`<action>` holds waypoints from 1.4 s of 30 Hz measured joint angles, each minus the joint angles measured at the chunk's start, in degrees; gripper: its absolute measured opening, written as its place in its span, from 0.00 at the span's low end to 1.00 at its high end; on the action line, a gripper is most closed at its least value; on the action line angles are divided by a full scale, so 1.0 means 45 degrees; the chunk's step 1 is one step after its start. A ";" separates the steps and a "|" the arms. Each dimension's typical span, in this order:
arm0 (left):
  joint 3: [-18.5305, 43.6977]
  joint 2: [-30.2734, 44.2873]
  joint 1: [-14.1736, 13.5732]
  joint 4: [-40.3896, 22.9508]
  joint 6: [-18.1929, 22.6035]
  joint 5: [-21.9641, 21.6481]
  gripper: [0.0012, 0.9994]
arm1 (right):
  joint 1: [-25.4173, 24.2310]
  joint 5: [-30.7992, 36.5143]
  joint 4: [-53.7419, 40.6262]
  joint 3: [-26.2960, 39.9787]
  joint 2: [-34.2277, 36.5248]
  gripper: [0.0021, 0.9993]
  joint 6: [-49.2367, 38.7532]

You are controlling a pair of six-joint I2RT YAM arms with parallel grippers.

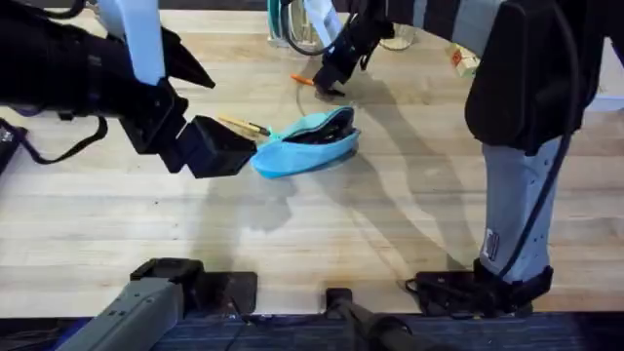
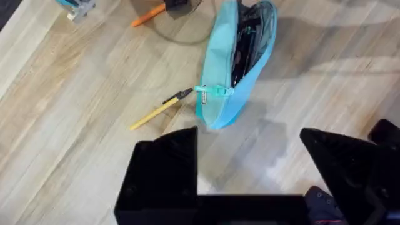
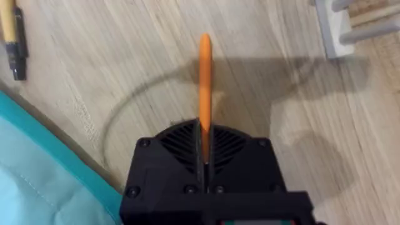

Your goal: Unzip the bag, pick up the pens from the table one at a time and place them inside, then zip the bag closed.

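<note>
The light-blue bag (image 1: 310, 144) lies mid-table, unzipped, its dark lining showing (image 2: 219, 69). My right gripper (image 1: 331, 80) is down on the table (image 1: 390, 224) just behind the bag, shut on the black end of the orange pen (image 1: 300, 80); the orange shaft (image 3: 204, 75) sticks out past the closed fingers. The yellowish pen (image 1: 244, 126) rests on the wood left of the bag, its dark tip close to the zip pull (image 2: 156, 111). My left gripper (image 1: 219, 148) hovers open just left of the bag's near end, holding nothing (image 2: 250, 162).
A white and teal stand (image 1: 292, 24) sits at the back edge behind the right gripper, and a small coloured block (image 1: 463, 60) lies at the back right. The right arm's upright link (image 1: 517, 195) rises at the right. Bare wood stretches in front of the bag.
</note>
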 joint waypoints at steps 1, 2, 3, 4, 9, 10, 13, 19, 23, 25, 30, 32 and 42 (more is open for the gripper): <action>0.0000 0.0001 0.0000 0.0000 0.0000 0.0000 0.99 | 0.0000 0.0000 -0.0013 0.0000 0.0000 0.03 -0.0047; 0.0000 0.0003 0.0000 0.0000 0.0000 0.0000 0.99 | 0.0000 -0.0005 -0.0027 0.0005 0.0000 0.03 -0.0127; 0.0000 0.0000 0.0000 0.0005 0.0000 0.0000 0.99 | 0.0000 -0.0010 -0.0063 0.0010 0.0000 0.03 -0.0266; 0.0000 0.0003 0.0000 0.0000 0.0000 0.0000 0.99 | 0.0000 -0.0030 -0.0089 0.0010 -0.0005 0.03 -0.0409; 0.0000 0.0000 0.0000 0.0000 0.0000 0.0000 0.99 | 0.0038 -0.0039 -0.0441 0.0005 -0.0105 0.03 -0.1180; 0.0000 0.0000 0.0000 0.0004 0.0000 0.0000 0.99 | 0.0055 -0.0028 -0.0623 -0.0012 -0.0159 0.03 -0.1356; 0.0000 0.0000 -0.0004 0.0000 0.0000 0.0000 0.99 | 0.0112 0.0015 -0.1116 -0.0095 -0.0349 0.03 -0.1889; 0.0000 0.0005 0.0000 0.0000 0.0000 0.0000 0.99 | 0.0165 0.0058 -0.1622 -0.0209 -0.1285 0.03 -0.2821; 0.0000 0.0001 0.0000 0.0000 0.0000 0.0000 0.99 | 0.0165 0.0058 -0.2049 -0.0209 -0.2161 0.03 -0.3344; 0.0000 0.0004 0.0000 0.0000 0.0000 0.0000 0.99 | 0.0165 0.0058 -0.2493 -0.0209 -0.2588 0.03 -0.3667; 0.0000 0.0000 0.0000 0.0000 0.0000 0.0002 0.99 | 0.0165 0.0063 -0.3894 -0.0209 -0.3507 0.03 -0.4647; 0.0000 0.0005 0.0000 -0.0005 0.0000 0.0000 0.99 | 0.0165 0.0068 -0.4722 -0.0209 -0.3861 0.03 -0.5220; 0.0000 0.0000 0.0000 0.0000 0.0000 0.0000 0.99 | 0.0165 0.0112 -0.8896 -0.0209 -0.5037 0.03 -0.8314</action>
